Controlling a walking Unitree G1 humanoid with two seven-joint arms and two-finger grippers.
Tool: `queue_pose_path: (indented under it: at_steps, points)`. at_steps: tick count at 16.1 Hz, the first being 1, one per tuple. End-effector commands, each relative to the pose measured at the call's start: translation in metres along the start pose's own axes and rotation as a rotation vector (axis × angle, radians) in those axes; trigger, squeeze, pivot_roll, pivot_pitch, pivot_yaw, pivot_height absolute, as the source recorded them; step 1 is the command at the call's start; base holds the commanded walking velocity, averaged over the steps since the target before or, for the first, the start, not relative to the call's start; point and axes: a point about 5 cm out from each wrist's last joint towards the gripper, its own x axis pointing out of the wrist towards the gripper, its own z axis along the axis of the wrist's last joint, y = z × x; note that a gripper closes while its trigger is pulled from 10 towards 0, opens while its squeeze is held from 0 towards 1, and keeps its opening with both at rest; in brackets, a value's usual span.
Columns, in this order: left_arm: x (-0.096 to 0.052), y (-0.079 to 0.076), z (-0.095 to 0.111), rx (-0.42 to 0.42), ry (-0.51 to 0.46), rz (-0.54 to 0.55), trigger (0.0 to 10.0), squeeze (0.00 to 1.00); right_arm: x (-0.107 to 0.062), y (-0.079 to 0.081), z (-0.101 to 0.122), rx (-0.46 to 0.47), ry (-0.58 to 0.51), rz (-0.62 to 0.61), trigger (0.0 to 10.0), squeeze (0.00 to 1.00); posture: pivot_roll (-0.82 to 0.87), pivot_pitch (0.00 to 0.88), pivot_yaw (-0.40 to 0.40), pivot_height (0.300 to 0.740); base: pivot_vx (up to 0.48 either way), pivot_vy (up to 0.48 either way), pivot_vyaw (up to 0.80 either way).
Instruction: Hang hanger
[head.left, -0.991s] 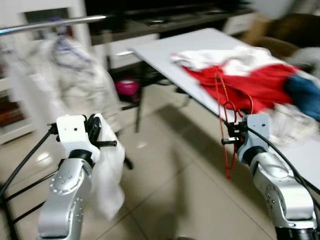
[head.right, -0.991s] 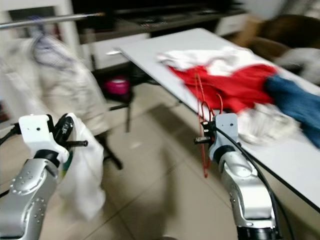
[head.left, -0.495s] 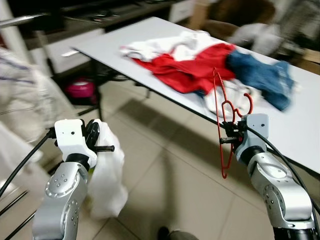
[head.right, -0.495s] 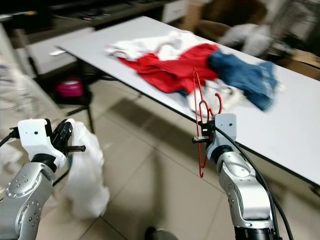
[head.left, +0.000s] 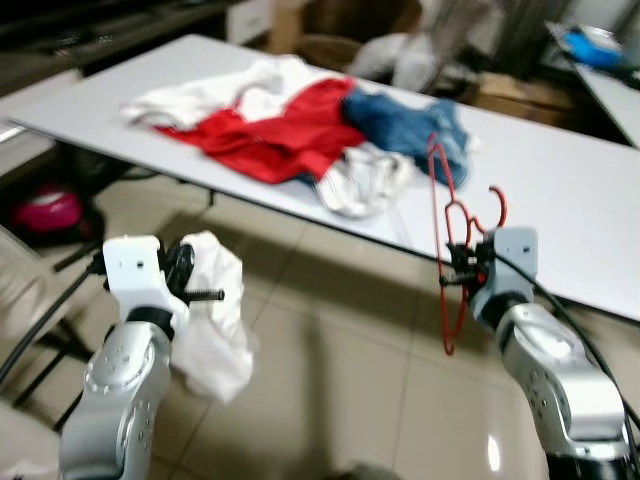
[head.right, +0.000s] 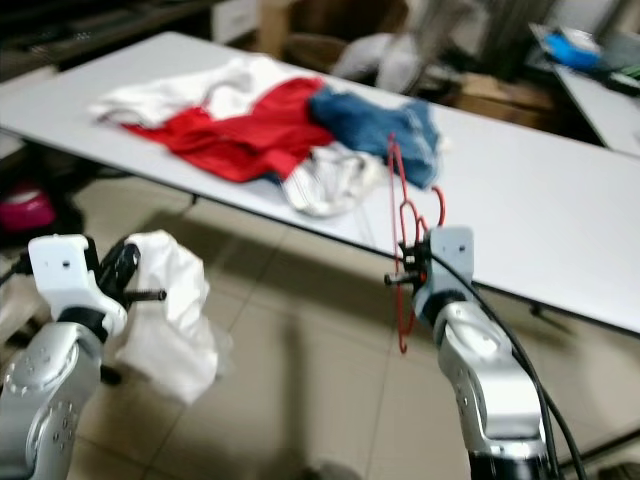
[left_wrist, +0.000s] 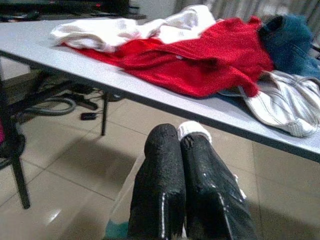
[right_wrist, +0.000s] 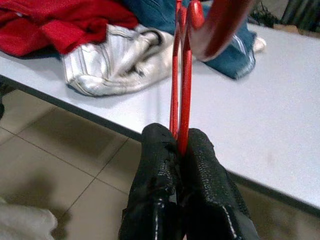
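A long white tabletop runs across the scene above a floor of pale glossy tiles, beyond the fingers of both arms. On it lies a heap of clothes: a white garment at the far end, a red garment spread beside it and touching it, blue denim against the red, and a pale striped piece at the near edge, ahead of the right fingers. The stretch of tabletop past the denim is bare.
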Motion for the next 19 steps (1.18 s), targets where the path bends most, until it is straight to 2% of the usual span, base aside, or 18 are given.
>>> queue_pose_path:
  at_steps: [1,2,4,15,19]
  points:
    - [0.001,-0.007,0.004,-0.006,-0.019,-0.024,10.0,0.00,-0.002,-0.007,0.002,-0.007,-0.006,-0.026,10.0,0.00,-0.06,0.000,-0.059,0.740,0.000,0.000,-0.80]
    - [0.000,-0.007,0.003,-0.021,-0.006,-0.051,10.0,0.00,-0.003,-0.006,0.002,-0.005,-0.006,-0.026,10.0,0.00,-0.07,0.000,-0.057,0.740,0.000,0.000,-0.80]
    - [0.002,-0.017,0.003,0.067,-0.017,-0.103,10.0,0.00,-0.002,0.005,0.004,-0.015,-0.001,0.013,10.0,0.00,-0.08,0.000,-0.041,0.740,0.000,0.000,-0.80]
    - [0.004,-0.020,0.003,0.084,-0.019,-0.114,10.0,0.00,-0.001,0.005,0.005,-0.025,-0.012,0.012,10.0,0.00,-0.08,0.000,-0.039,0.740,0.000,0.000,-0.80]
    - [0.006,-0.017,0.001,0.058,0.000,-0.073,10.0,0.00,0.000,0.009,0.007,-0.024,-0.011,0.057,10.0,0.00,-0.09,0.000,-0.038,0.740,0.000,0.000,-0.13]
